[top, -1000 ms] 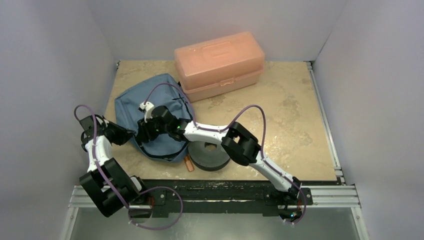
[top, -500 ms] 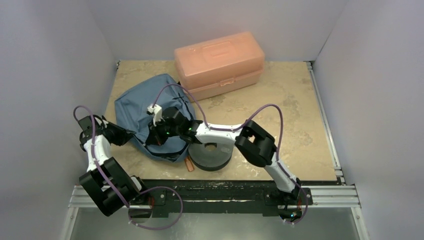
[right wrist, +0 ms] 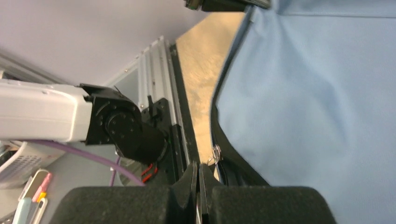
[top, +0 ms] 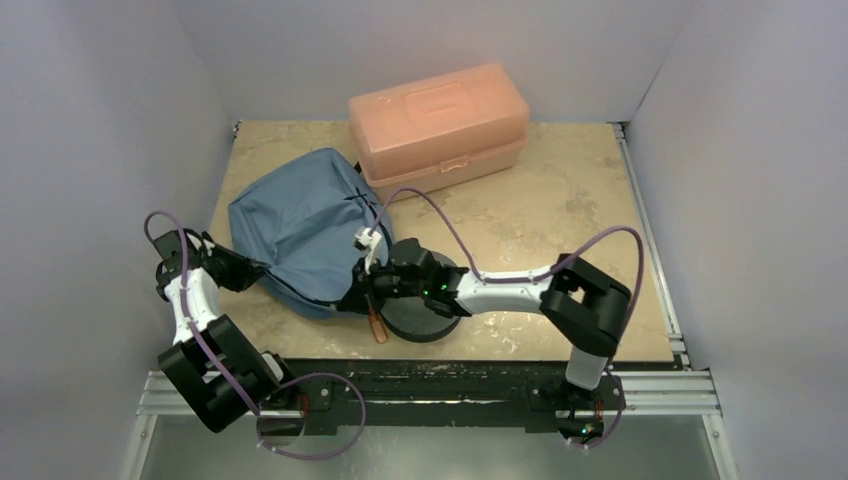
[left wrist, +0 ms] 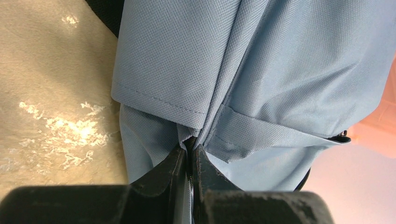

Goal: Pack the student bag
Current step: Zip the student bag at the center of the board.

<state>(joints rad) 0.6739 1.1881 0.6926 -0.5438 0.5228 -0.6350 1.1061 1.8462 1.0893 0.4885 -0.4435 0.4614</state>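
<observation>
The slate-blue student bag [top: 300,220] lies at the left of the table. My left gripper [top: 262,270] is shut on a fold of its fabric by the zipper edge at the bag's left near side; the left wrist view shows the fingers [left wrist: 190,147] pinching the blue cloth [left wrist: 280,70]. My right gripper [top: 355,295] is at the bag's near right corner, shut on the zipper pull. In the right wrist view the metal slider [right wrist: 215,154] sits just past the closed fingertips [right wrist: 199,168], on the black zipper line below the blue fabric [right wrist: 317,93].
A salmon-pink plastic box [top: 438,125] stands at the back, touching the bag's far right side. A black round roll [top: 425,312] lies under my right wrist near the front edge, with a small orange item [top: 378,328] beside it.
My right gripper has moved right and toward the near edge along the bag's rim, from over the bag's middle to its near right corner. The blue cloth now covers the bag's top. The left gripper stayed put.
</observation>
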